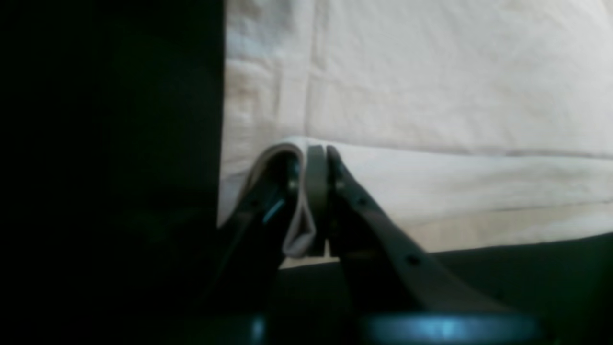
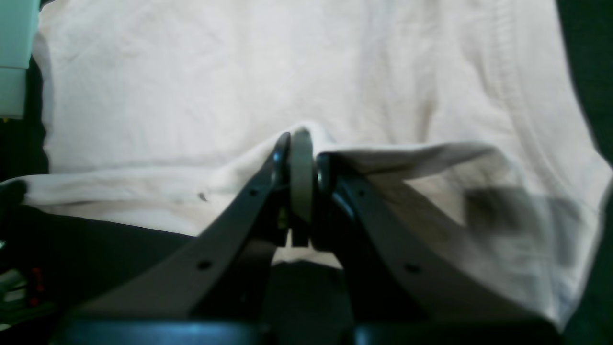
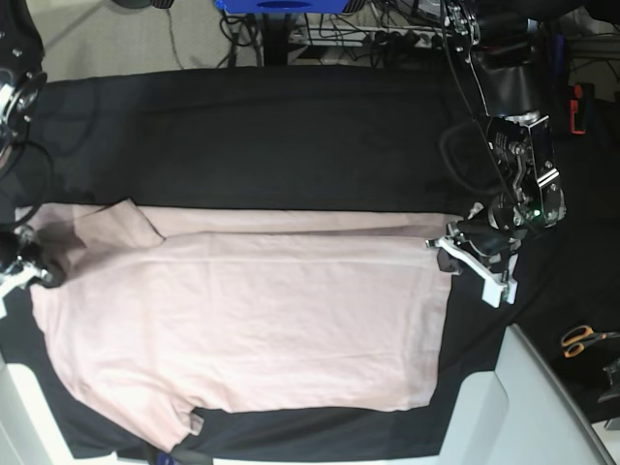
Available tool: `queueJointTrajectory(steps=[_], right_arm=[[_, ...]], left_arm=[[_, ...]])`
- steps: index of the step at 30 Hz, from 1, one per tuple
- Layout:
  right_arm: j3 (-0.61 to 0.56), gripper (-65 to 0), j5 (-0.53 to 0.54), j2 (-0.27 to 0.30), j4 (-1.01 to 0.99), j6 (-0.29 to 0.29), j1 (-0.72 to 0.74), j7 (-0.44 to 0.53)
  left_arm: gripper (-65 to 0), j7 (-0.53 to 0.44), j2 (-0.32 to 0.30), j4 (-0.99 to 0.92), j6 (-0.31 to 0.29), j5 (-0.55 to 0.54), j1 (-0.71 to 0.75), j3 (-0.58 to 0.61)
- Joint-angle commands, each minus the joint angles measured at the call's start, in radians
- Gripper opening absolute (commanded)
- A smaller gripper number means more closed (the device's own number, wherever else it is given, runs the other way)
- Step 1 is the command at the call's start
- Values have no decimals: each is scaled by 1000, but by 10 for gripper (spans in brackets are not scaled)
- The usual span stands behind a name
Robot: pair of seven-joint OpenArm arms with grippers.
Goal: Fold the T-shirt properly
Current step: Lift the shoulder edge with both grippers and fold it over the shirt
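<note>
We find the T-shirt [image 3: 252, 320] spread flat on the black surface [image 3: 291, 136]; left hand [image 3: 448, 241] and right hand [image 3: 41, 274] each pinch an opposite edge.

Plain pale pink T-shirt [image 3: 252, 320], no print, on a black table cloth [image 3: 271, 136], with orange-handled scissors [image 3: 581, 340] at the right edge.

The base view looks down at a slant from high above the table [image 3: 291, 126]. Each wrist view sits low and close behind its own gripper, facing forward across the T-shirt [image 3: 242, 320], which all three views share.
</note>
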Motion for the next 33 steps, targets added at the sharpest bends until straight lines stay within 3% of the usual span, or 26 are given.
queueJointTrajectory(steps=[1, 6, 9, 19, 28, 33], right_arm=[[2, -647, 16, 23, 6, 9, 33, 30], [3, -647, -88, 12, -36, 9, 66, 93], [3, -647, -107, 12, -39, 9, 66, 130], [3, -647, -108, -1, -41, 9, 66, 210], [3, -648, -108, -31, -41, 9, 80, 223], [3, -648, -108, -42, -41, 9, 80, 268]], left_arm=[[-650, -17, -9, 2, -4, -13, -34, 16], [-650, -17, -9, -39, -2, -13, -67, 29], [-650, -20, -11, -44, 45, -13, -84, 36], [-650, -23, -11, -111, 59, -13, -144, 39], [-650, -27, -23, -111, 61, -13, -152, 33], [-650, -79, -23, -130, 61, -13, -152, 38]])
